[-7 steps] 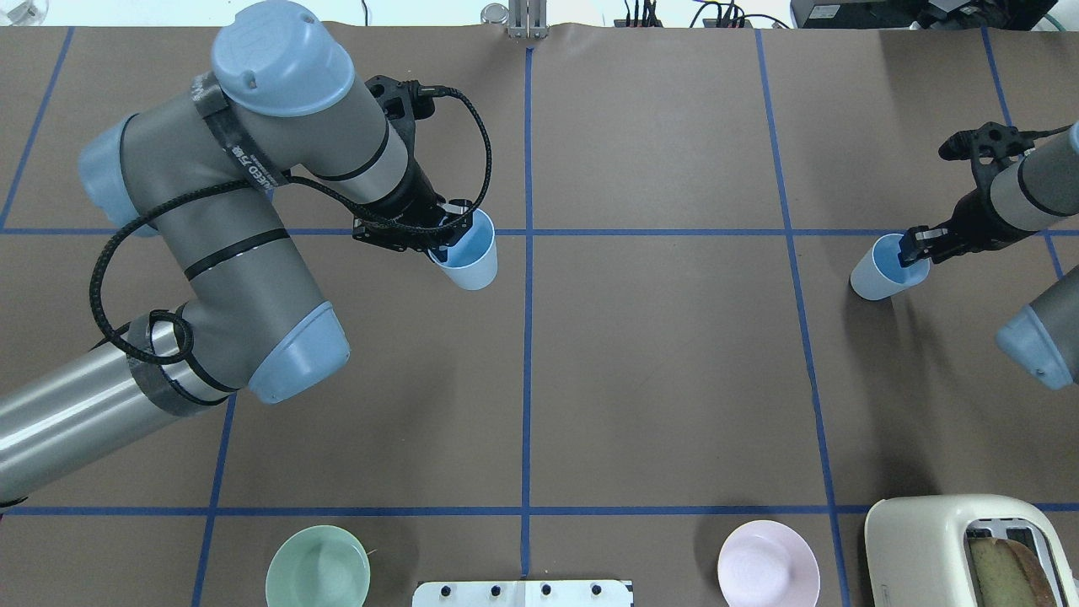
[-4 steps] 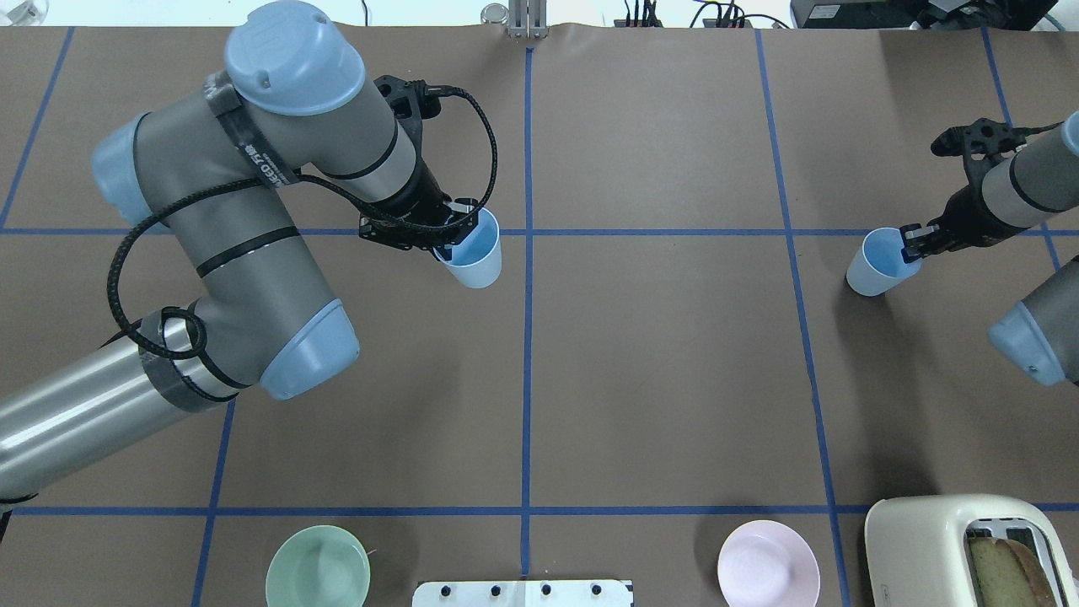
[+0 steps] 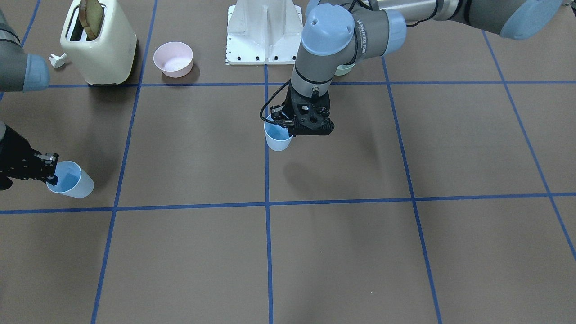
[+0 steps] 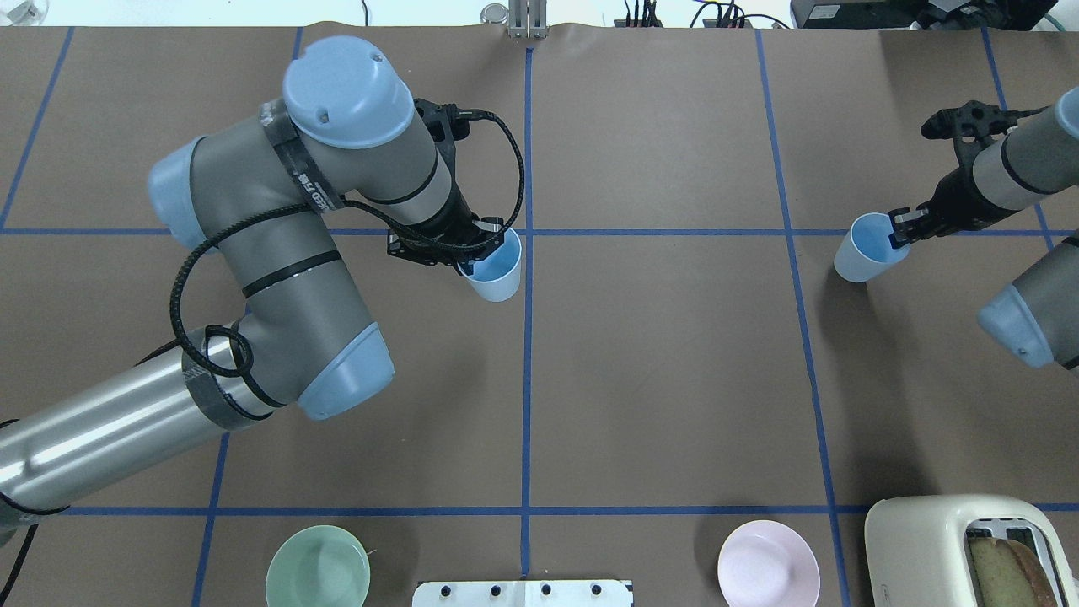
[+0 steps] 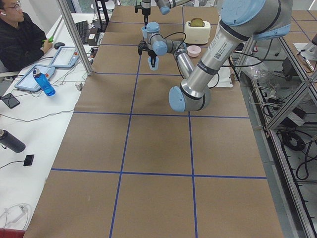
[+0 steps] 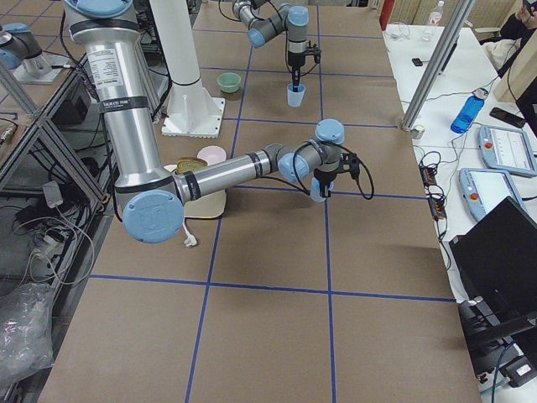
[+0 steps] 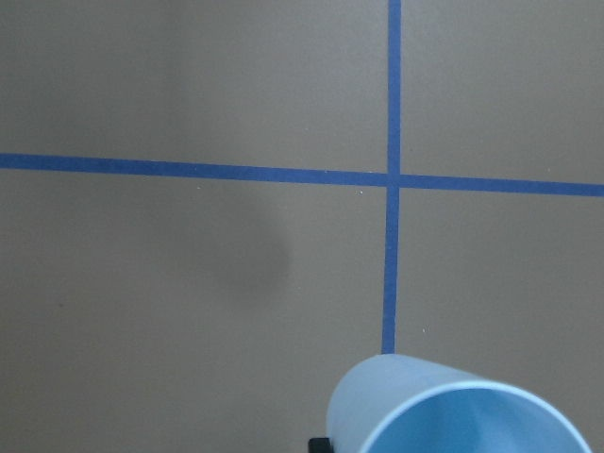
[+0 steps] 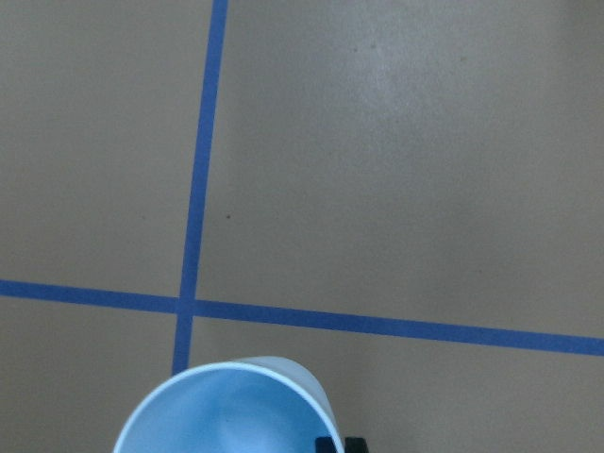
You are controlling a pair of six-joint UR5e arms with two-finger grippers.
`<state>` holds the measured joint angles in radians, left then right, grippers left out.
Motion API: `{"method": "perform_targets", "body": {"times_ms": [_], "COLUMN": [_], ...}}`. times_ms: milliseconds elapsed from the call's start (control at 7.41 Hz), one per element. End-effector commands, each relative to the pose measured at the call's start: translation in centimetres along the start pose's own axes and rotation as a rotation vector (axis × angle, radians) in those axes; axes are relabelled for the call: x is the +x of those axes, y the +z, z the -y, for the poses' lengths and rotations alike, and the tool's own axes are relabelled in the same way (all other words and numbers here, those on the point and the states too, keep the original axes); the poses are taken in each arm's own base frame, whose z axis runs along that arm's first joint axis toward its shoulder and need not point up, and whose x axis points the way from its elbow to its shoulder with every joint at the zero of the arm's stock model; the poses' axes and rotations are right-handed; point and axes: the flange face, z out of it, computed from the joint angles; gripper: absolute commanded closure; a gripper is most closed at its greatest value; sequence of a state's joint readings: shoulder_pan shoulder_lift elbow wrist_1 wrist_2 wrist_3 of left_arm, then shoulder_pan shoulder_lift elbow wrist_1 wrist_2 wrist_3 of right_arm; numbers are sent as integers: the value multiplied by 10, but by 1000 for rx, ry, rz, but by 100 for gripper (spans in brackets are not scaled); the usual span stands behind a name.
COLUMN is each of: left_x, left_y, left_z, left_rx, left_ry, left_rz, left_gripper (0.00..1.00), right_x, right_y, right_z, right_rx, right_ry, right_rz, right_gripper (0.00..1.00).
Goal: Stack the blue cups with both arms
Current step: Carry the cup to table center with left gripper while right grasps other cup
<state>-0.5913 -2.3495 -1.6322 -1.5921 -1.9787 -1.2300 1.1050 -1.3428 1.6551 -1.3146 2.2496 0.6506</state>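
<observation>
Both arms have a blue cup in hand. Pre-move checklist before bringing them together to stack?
1. Left end effector shut on the left blue cup at its rim: ok.
2. Right end effector shut on the right blue cup at its rim: ok.
3. Cups off the table: left ok, its shadow lies apart from it in the wrist view; right ok too.
4. Both mouths up: ok.
5. Path between the cups: ok; the pink bowl, green bowl and toaster sit off it, at the robot's edge.
6. Cups lined up for nesting: not ok, far apart across the table.
</observation>
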Motion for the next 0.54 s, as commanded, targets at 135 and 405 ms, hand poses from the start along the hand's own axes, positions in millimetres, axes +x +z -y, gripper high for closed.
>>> {"method": "perform_targets", "body": {"times_ms": [135, 405], "left_x": [18, 18], "left_y": [46, 53], "left_z": [-5, -8], "left_rx": [21, 17], "left_ry": [-11, -8], "left_rz": [-3, 6], "left_gripper": [100, 100], "right_x": [-37, -41], "right_y": [-39, -43], "right_z": [40, 43], "right_rx": [4, 3], "right_ry": [32, 34], "right_rz": [5, 7], "right_gripper": [100, 100]}}
